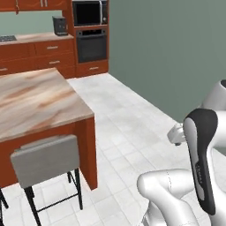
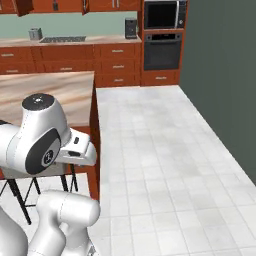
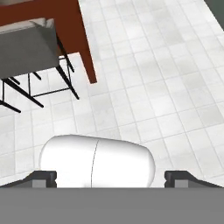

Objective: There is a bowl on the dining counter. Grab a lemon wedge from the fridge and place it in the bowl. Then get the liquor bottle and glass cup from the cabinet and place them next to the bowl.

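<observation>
Hanging above the pale grey tiled floor (image 3: 144, 87), the two-finger claw (image 3: 111, 178) has its dark tips (image 3: 43, 178) spread wide at the hand view's bottom corners, w/ nothing pinched or touched btwn them. To the far left sits the red-brown wood dining counter w/ marbled beige top (image 1: 33, 99); a grey-cushioned black-legged stool (image 1: 46, 161) is tucked at its near edge. Far wall: black built-in oven (image 2: 162, 51) w/ microwave (image 2: 161, 14) above. Bowl, lemon, bottle, cup: can't tell where.
</observation>
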